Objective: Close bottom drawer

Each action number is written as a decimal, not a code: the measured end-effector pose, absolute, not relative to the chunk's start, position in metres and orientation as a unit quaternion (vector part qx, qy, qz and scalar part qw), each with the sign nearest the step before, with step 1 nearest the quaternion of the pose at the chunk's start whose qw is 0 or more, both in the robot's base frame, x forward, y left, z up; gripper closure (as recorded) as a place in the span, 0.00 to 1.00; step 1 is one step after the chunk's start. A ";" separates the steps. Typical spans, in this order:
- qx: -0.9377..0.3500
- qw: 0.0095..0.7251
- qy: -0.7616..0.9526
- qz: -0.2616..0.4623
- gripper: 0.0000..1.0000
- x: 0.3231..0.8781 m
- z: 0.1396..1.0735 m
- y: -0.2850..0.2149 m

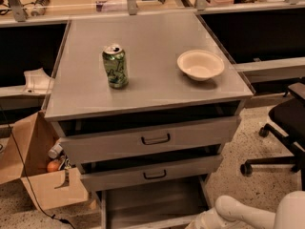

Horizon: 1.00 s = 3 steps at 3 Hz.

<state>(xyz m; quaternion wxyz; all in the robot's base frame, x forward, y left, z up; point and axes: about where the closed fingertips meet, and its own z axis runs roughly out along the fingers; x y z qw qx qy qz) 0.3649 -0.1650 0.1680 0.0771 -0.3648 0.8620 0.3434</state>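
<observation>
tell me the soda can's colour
Green can, camera view; gripper out of view, arm at bottom right.
</observation>
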 end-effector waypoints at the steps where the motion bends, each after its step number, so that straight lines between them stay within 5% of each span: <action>1: -0.365 0.077 0.862 0.343 0.04 0.365 0.168 -0.165; 3: -0.365 0.077 0.862 0.343 0.00 0.365 0.168 -0.165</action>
